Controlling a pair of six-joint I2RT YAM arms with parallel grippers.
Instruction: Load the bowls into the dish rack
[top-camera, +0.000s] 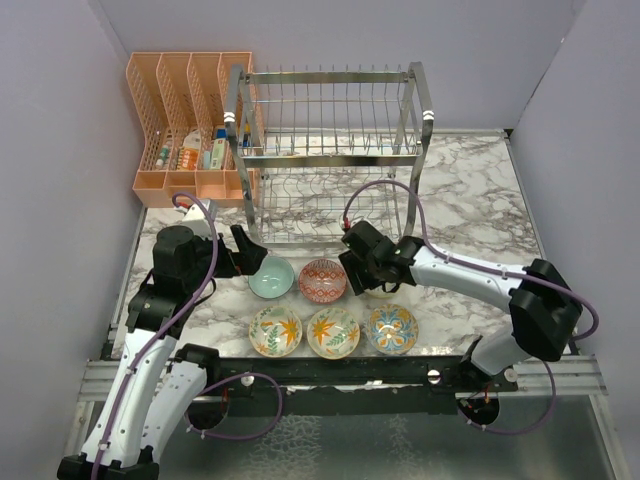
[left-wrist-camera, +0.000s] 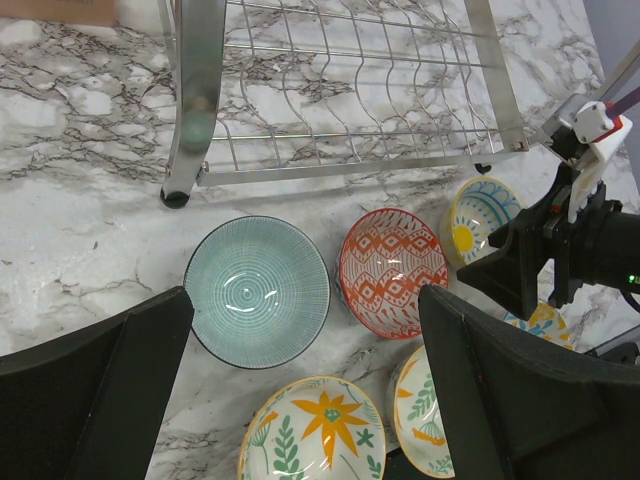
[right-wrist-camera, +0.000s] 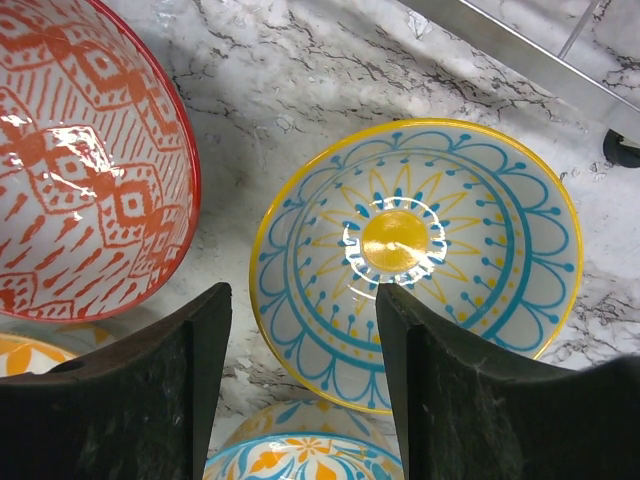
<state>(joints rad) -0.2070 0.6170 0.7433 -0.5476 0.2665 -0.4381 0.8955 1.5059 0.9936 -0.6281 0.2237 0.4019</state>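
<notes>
Right pincer (right-wrist-camera: 303, 290) is down low over the yellow-rimmed sun bowl (right-wrist-camera: 420, 250), jaws parted and straddling its rim, one finger outside and one over the inside, not clamped on it. On the other side, the left pincer (left-wrist-camera: 305, 300) hovers spread wide above the teal bowl (left-wrist-camera: 257, 290), with the red-patterned bowl (left-wrist-camera: 392, 270) just beside it. All six bowls sit on the marble table (top-camera: 470, 200) in front of the dish rack (top-camera: 330, 150), with the three floral bowls (top-camera: 333, 331) in the near row.
</notes>
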